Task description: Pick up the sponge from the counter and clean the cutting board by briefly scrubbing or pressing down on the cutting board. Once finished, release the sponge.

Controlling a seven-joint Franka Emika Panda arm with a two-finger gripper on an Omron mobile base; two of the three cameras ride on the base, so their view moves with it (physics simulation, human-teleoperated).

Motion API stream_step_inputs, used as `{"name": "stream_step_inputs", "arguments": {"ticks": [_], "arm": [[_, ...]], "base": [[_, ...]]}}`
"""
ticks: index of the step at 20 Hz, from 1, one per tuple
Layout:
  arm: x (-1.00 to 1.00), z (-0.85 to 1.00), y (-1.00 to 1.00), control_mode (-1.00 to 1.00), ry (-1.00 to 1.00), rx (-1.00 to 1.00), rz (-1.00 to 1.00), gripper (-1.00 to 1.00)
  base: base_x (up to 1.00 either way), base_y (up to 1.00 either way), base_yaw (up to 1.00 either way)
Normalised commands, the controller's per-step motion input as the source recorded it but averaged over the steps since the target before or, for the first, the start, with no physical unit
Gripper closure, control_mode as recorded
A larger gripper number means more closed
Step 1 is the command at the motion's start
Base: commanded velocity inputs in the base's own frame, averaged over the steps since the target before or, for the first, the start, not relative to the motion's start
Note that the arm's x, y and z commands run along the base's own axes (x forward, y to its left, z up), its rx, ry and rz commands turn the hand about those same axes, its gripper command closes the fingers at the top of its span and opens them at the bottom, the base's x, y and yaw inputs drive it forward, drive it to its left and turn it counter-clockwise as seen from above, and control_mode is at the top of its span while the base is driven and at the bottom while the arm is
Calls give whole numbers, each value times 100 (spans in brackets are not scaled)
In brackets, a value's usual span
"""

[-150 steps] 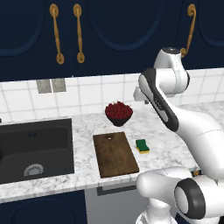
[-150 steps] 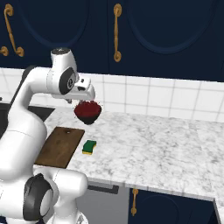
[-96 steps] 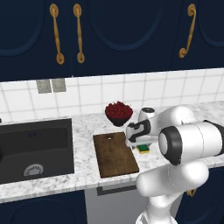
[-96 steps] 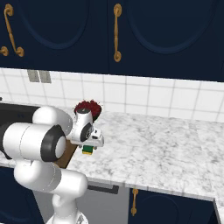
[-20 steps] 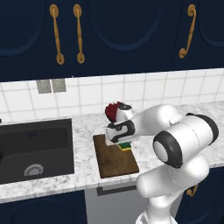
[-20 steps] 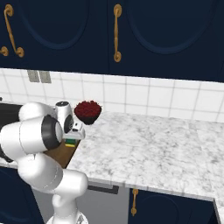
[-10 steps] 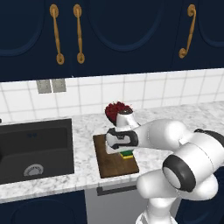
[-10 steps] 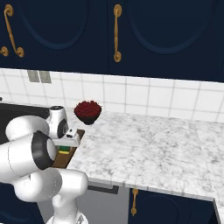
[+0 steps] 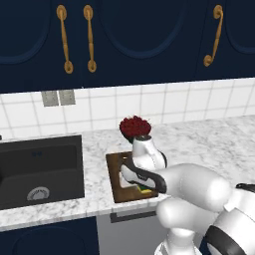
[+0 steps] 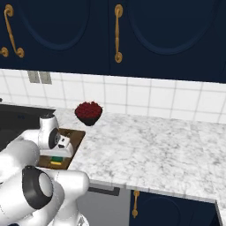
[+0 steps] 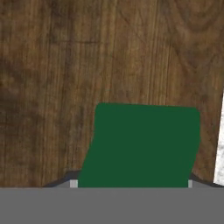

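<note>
Nearest: two-finger gripper [image 10: 56, 155] clamped across small rectangular sponge, green top over yellow base [image 11: 142, 146]. In hand view, green face fills space between finger tips; in right base view, block [image 10: 55, 160] sits under hand, low over board, yellow edge visible. Contact with board probable, not certain from these angles.

Under it: dark brown wooden cutting board with visible grain [image 11: 65, 65], near edge visible [image 9: 124, 195] in left base view, lying flat on white marble-look counter with grey veining [image 10: 145, 145]. Sponge toward board's right side; pale counter strip [image 11: 220, 148] just beside it.

Handling estimate: light, soft, compressible. Squashes under press, so grip on long flanks, mid-height, as held now. Foam grips pads well, slip unlikely. Board stiff, heavy enough to stay put under light scrub; hard sideways shove could slide it on smooth marble.

Farther back: dark bowl of red fruit [image 9: 133, 127] just beyond board's far edge. Dark sink basin [image 9: 40, 164] well apart to left. White tiled wall [image 10: 145, 99], navy cabinets with brass handles [image 9: 63, 37] behind.
</note>
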Motion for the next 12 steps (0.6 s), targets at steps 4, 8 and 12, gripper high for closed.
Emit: {"name": "stream_step_inputs", "arguments": {"ticks": [4, 8, 12], "arm": [[-74, -48, 6, -100, 0, -1, -3, 100], [-20, -26, 53, -100, -7, -2, -5, 100], [3, 0, 83, -100, -11, -3, 0, 100]], "base": [[0, 0, 0], [0, 0, 0], [0, 0, 0]]}}
